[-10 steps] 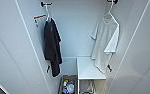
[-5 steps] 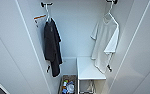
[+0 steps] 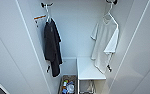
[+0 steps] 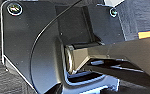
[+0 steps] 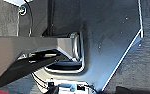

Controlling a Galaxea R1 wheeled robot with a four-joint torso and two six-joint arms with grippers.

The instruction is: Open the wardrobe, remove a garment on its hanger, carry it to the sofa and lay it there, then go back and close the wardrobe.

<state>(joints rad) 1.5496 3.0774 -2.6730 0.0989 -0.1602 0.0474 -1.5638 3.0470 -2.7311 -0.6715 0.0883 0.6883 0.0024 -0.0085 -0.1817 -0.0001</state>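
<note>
While the tall white wardrobe (image 3: 21,50) stands open, we should lift the slim white hanger (image 3: 110,13) under the plain white T-shirt (image 3: 104,45) straight off its black peg (image 3: 111,1); our fingers' state we cannot tell.

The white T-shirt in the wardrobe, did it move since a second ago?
No. The white T-shirt hangs in the same spot, its hem just above the white shelf, as before.

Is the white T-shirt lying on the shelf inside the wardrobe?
No, the white T-shirt hangs on its hanger from a peg, above the shelf.
</note>
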